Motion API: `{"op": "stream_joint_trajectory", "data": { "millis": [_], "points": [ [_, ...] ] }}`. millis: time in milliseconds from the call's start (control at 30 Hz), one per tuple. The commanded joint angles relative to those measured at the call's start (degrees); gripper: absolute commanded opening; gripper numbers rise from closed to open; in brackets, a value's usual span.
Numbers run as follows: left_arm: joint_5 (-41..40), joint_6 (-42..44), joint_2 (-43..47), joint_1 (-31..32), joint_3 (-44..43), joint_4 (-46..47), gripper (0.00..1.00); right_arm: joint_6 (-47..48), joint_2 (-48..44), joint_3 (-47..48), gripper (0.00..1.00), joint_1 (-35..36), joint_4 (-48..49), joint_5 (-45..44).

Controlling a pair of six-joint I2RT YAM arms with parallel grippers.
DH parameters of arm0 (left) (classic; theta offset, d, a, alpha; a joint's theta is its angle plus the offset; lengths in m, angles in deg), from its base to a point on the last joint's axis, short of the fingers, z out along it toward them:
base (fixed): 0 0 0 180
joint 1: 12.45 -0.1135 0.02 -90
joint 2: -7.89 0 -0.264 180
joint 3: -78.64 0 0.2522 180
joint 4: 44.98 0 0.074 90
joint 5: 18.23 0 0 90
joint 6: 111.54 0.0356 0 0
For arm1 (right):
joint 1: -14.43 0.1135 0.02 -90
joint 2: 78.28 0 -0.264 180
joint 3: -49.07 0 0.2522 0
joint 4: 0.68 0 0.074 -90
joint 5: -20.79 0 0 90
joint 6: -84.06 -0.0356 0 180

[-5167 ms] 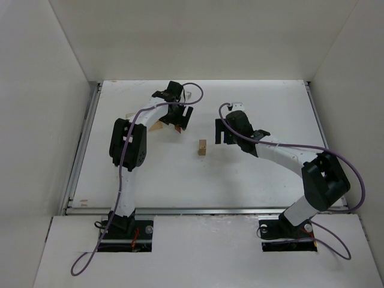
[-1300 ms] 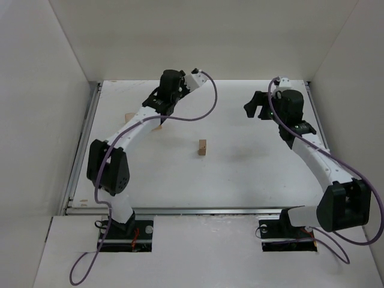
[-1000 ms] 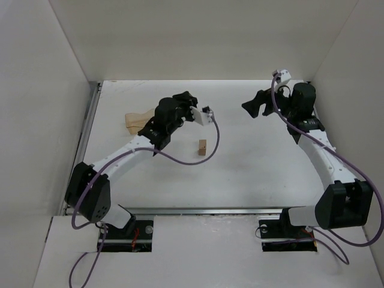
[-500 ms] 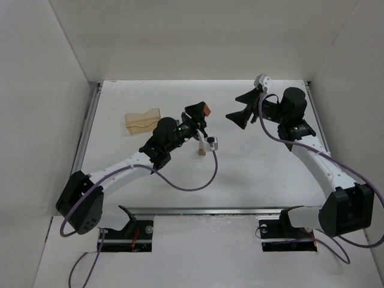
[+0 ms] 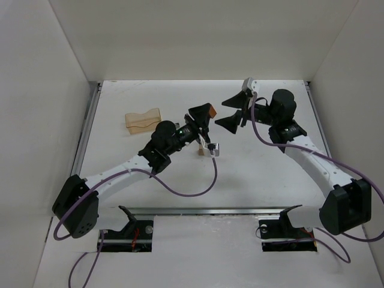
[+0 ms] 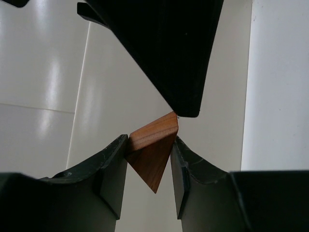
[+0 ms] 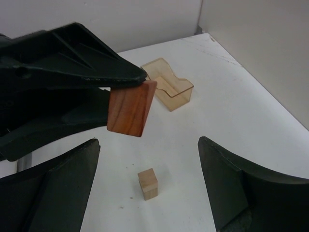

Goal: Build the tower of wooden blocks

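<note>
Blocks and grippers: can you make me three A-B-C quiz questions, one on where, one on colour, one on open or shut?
1. The right gripper is: A open, B shut on a block, C shut empty.
2. The triangular block in the left gripper is: A blue, B reddish-brown, C green.
3. The tan cuboid stands: A in the right gripper, B on the triangular block, C on the table.
Answers: 1 A, it is spread wide around nothing; 2 B, its wood shows reddish-brown; 3 C, it stands alone on the white surface.
</note>
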Motion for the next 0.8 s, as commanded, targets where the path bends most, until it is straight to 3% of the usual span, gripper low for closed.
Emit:
{"op": "stream_joint_trajectory", "data": {
  "millis": [0,267,667,767],
  "points": [
    [0.43,0.64,1.31,0.36,-0.35,1.85,0.0,-1.81,-1.48,0.79,0.88,1.32,6.81,0.04],
    [-0.1,0.64,1.31,0.88,-0.35,1.85,0.0,-9.63,-1.04,-1.14,0.87,3.25,12.98,-3.83],
    [-0.72,-0.42,1.84,1.41,0.7,3.51,0.0,-10.78,2.47,0.0,0.84,6.07,14.21,-9.45],
    [-0.72,-0.42,1.84,1.41,0.7,4.13,0.0,-11.31,3.09,1.15,0.78,6.59,14.74,-10.07]
  ]
}}
